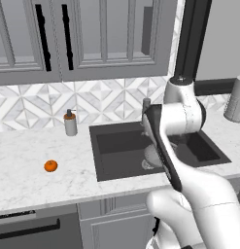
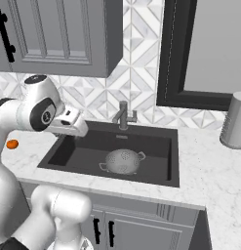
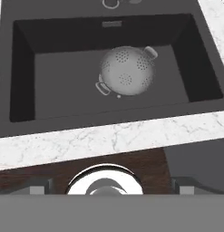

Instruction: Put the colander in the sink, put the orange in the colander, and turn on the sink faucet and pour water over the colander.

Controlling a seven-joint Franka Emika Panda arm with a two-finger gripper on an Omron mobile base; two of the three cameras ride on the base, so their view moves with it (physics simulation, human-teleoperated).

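Note:
The silver perforated colander [image 3: 127, 71] rests on the floor of the dark sink [image 3: 63, 90], right of centre; in the right base view the colander [image 2: 123, 161] sits in front of the sink faucet [image 2: 123, 115]. No water is in view. The orange [image 1: 51, 166] lies on the marble counter well left of the sink [image 1: 116, 146], also at the left edge as the orange [image 2: 12, 144]. My gripper [image 3: 111, 188] hangs open and empty above the sink's front edge, well above the colander; from the side the gripper [image 2: 75, 128] is over the basin's left part.
A soap dispenser [image 1: 70, 123] stands on the counter behind and left of the sink. A grey canister [image 2: 234, 120] stands at the far right. Wall cabinets [image 1: 82, 39] hang above the counter. My own arm [image 1: 165, 141] crosses in front of the basin.

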